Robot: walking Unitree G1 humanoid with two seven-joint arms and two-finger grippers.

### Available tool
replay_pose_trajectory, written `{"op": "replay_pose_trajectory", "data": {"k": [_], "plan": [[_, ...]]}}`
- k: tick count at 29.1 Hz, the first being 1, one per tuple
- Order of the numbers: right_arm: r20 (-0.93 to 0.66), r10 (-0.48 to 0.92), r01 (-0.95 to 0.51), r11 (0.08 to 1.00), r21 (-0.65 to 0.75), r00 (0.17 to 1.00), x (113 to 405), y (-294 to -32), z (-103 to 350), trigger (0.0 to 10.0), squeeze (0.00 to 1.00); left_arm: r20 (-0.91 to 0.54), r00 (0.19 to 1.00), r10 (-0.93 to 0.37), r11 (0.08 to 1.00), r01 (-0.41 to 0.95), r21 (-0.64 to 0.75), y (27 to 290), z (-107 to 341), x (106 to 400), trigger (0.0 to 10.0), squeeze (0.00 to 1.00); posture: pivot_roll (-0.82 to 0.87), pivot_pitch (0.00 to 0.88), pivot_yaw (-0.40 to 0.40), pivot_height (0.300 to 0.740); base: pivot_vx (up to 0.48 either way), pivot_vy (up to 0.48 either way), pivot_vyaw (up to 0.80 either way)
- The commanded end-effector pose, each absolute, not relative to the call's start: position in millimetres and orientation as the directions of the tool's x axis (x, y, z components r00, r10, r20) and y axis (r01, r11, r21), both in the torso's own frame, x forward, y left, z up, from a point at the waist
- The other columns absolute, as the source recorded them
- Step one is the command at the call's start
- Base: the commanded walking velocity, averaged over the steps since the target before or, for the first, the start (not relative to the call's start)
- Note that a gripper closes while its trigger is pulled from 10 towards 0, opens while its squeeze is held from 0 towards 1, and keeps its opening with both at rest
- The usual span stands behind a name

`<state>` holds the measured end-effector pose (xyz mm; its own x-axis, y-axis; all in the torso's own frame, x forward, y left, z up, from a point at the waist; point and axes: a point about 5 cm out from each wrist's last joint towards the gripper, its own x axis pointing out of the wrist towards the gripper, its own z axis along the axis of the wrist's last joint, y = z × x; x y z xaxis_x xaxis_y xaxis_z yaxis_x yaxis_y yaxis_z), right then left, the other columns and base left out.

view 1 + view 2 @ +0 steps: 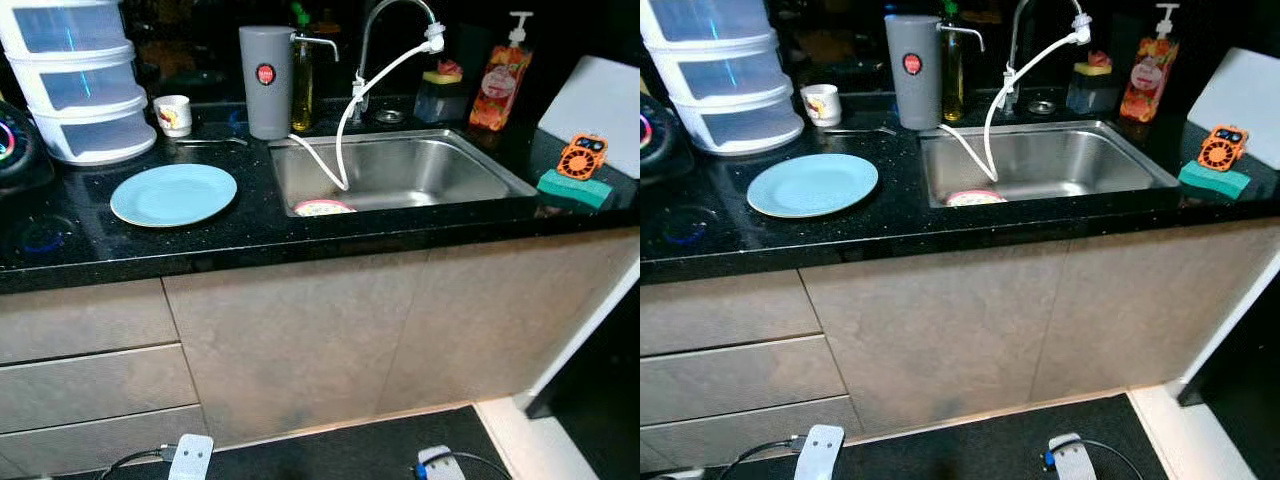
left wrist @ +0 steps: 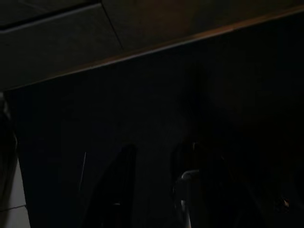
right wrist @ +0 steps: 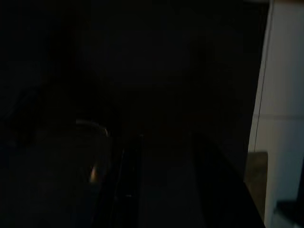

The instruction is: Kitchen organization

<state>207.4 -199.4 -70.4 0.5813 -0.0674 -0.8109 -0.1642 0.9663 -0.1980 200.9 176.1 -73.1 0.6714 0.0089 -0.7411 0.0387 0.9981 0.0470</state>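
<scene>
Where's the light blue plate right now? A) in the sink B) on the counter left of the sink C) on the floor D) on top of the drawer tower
B: the light blue plate lies flat on the black counter, left of the sink.

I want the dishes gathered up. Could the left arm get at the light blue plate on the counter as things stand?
Probably yes. The light blue plate lies flat on the black counter toward the robot's left, nothing on it or in front of it. The left gripper hangs low by the cabinets and would have to rise.
</scene>
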Motion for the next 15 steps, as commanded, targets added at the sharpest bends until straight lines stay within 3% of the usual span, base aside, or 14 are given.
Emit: {"op": "replay_pose_trajectory", "data": {"k": [1, 10, 15], "plan": [[-0.814, -0.057, -0.165, 0.969, -0.184, 0.577, 207.7, -196.0, -70.8, 10.0, 0.0, -0.746, 0.666, 0.02, 0.999, 0.021, 0.046, 177.2, -75.7, 195.3, 10.0, 0.0, 0.01, 0.084, -0.051, 0.74, 0.0, 0.0, 0.0], [-0.798, -0.015, -0.164, 0.976, -0.142, 0.602, 214.3, -180.4, -68.9, 10.0, 0.0, -0.661, 0.749, 0.043, 0.999, -0.049, 0.009, 188.0, -65.6, 204.0, 10.0, 0.0, 0.03, 0.065, -0.046, 0.74, 0.0, 0.0, 0.0], [-0.794, -0.02, -0.148, 0.98, -0.137, 0.607, 213.6, -181.5, -69.1, 10.0, 0.0, -0.65, 0.758, 0.056, 0.998, -0.061, 0.015, 193.7, -64.4, 203.5, 10.0, 0.0, 0.03, 0.063, -0.061, 0.74, 0.0, 0.0, 0.0]]}}
